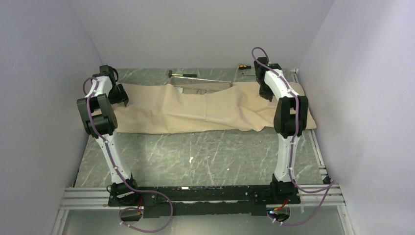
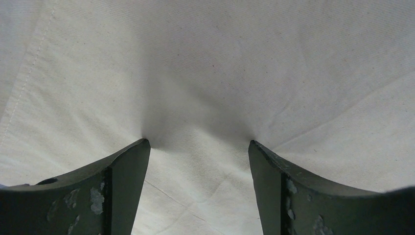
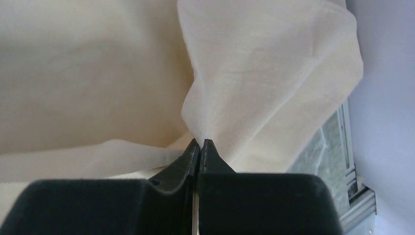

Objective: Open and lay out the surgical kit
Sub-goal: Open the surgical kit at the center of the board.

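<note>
The marbled table (image 1: 205, 156) carries the beige wrap cloth (image 1: 195, 110), spread wide across its far half, toward 12 o'clock in the top view. A strip of the wire-mesh tray (image 1: 205, 88) shows at the cloth's 12 o'clock edge. The left gripper (image 2: 195, 147), at the cloth's 9 o'clock end, is spread wide, both tips on the fabric. The right gripper (image 3: 200, 143), at 3 o'clock, is clenched on a raised fold of cloth. Beyond the cloth lie 3 tools: the hammer (image 1: 182, 74) at 12 o'clock, and the screwdriver (image 1: 243, 66) and a thin metal wrench-like tool at 1 o'clock.
</note>
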`<action>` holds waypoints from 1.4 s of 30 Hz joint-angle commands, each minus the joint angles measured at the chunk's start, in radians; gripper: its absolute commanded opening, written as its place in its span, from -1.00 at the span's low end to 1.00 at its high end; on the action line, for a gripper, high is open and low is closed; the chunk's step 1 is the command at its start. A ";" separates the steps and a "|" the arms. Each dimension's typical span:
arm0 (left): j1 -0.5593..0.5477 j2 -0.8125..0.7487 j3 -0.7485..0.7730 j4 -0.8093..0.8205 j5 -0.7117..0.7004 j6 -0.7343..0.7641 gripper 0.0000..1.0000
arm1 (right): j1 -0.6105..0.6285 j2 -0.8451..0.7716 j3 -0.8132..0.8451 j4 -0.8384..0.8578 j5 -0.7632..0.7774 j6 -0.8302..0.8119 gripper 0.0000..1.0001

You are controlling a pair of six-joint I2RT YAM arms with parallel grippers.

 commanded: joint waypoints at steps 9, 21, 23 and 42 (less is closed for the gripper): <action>-0.034 -0.165 0.042 0.063 0.227 -0.078 0.60 | 0.005 -0.554 -0.519 -0.098 -0.154 0.131 -1.00; -0.154 -0.194 0.049 0.114 0.257 -0.155 0.71 | 0.005 -0.881 -1.083 -0.041 -0.354 0.293 -1.00; -0.181 -0.179 0.078 0.103 0.223 -0.166 0.75 | 0.005 -0.889 -1.137 -0.027 -0.389 0.304 -1.00; -0.338 0.192 0.445 0.026 0.021 -0.233 0.74 | 0.005 -0.833 -1.172 -0.011 -0.364 0.293 -1.00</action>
